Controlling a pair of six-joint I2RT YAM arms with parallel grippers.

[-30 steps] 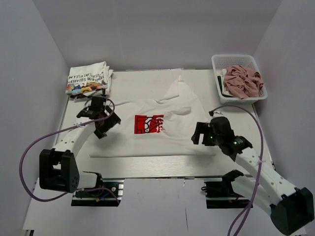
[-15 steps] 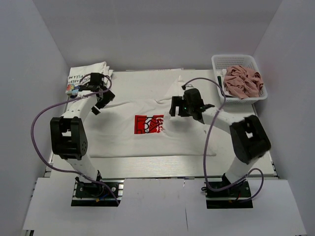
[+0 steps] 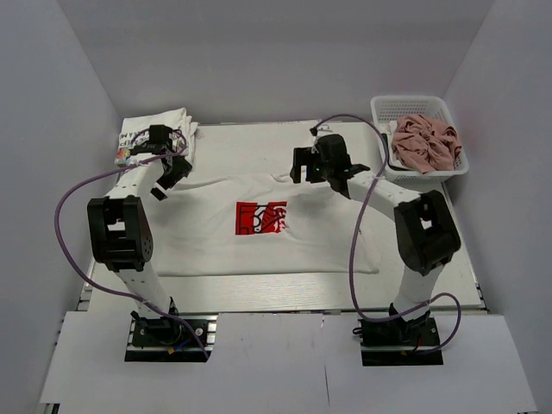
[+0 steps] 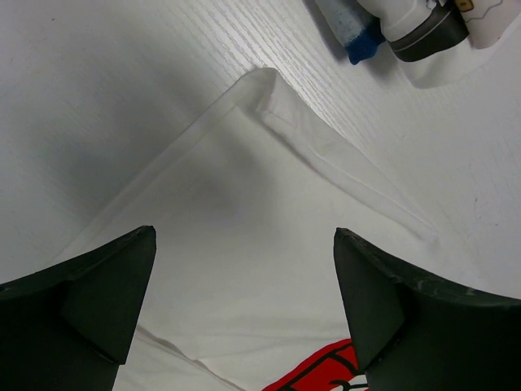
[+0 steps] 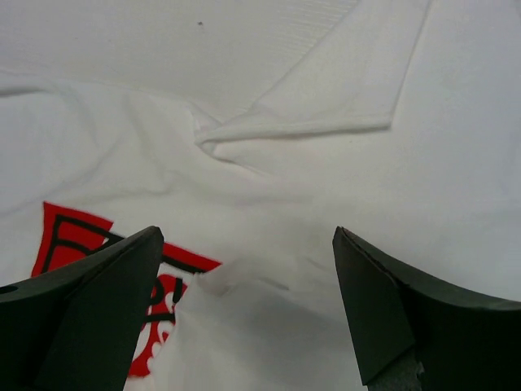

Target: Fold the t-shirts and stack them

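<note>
My left gripper [image 4: 244, 236] and right gripper [image 5: 247, 235] hung open above the logo t-shirt [image 3: 216, 233]; grabbing rumpled folds risked bunching.

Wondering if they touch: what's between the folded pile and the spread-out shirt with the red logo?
Only bare table; the left wrist view shows the shirt lying clear of the pile.

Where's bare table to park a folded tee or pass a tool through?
Best: the far strip of table between the folded stack and the basket, behind the spread logo tee. Also the near strip below its hem. Crowded: left tool beside the stack; right tool and its arm along the tee's right side.
</note>
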